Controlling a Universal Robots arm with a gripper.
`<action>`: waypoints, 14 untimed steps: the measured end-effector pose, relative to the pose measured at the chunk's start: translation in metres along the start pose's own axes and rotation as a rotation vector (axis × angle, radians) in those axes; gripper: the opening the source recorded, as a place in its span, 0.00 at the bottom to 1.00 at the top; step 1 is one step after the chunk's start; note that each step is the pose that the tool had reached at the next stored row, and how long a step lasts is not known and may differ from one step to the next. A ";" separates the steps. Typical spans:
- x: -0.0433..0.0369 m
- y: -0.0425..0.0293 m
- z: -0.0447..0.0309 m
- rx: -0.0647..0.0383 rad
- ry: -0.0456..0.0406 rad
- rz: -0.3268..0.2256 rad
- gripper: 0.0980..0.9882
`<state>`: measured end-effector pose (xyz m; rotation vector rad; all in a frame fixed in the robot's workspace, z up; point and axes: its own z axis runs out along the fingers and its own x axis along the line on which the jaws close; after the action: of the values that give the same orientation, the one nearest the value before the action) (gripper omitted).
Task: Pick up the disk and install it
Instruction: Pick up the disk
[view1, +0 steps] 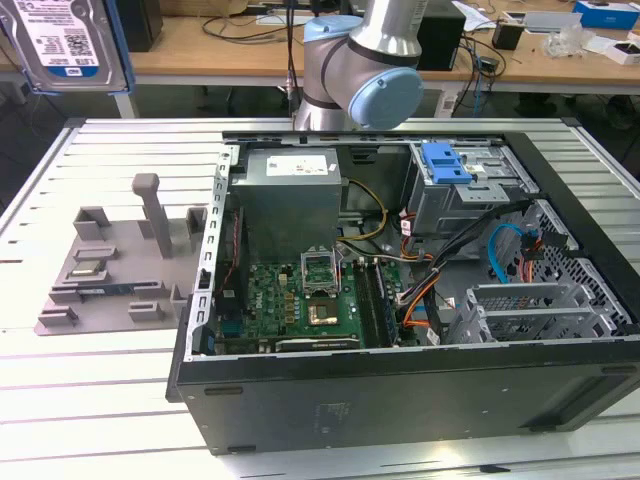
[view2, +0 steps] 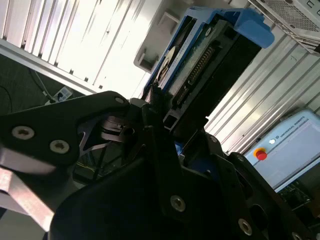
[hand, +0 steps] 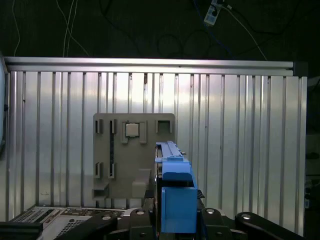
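Gripper clamped on the disk, which is held clear of the table.
In the second wrist view the black fingers pinch the disk's end, and its blue carrier bracket frames the drive. In the first wrist view the disk stands edge-on above the slatted aluminium table, near the grey fixture plate. In the exterior view the disk hangs at the upper left, well apart from the open computer case and its drive cage.
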<state>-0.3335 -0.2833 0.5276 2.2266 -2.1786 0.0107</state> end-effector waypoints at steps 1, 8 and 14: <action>0.0002 -0.0083 -0.0001 0.000 0.0000 0.000 0.30; 0.0011 -0.0492 -0.0007 0.000 0.0000 0.000 0.30; 0.0020 -0.0900 -0.0011 0.000 -0.0001 0.000 0.30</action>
<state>-0.2435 -0.2833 0.5276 2.2269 -2.1785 0.0108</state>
